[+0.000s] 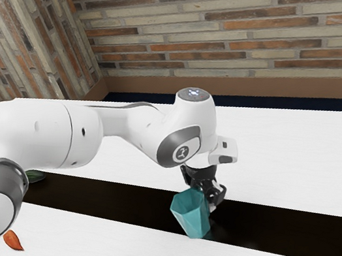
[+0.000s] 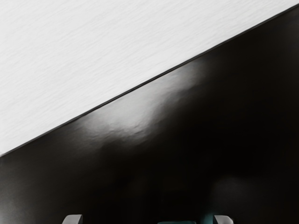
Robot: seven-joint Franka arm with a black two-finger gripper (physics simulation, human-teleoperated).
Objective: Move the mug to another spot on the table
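A teal faceted mug [image 1: 190, 214] stands on the table's black stripe [image 1: 105, 202], near the front white part. My black gripper [image 1: 209, 195] hangs at the mug's rim, on the side toward the exterior view's right, with its fingers reaching down beside and over that edge. In the wrist view both fingertips [image 2: 72, 218] stand far apart, and a small teal piece of the mug [image 2: 176, 222] lies between them without filling the gap. The gripper is open.
The white table [image 1: 295, 152] has a wide black stripe running across it. An orange leaf-shaped object [image 1: 12, 241] lies at the front left, and a dark green thing [image 1: 35, 176] peeks out behind the arm. A brick wall stands behind the table.
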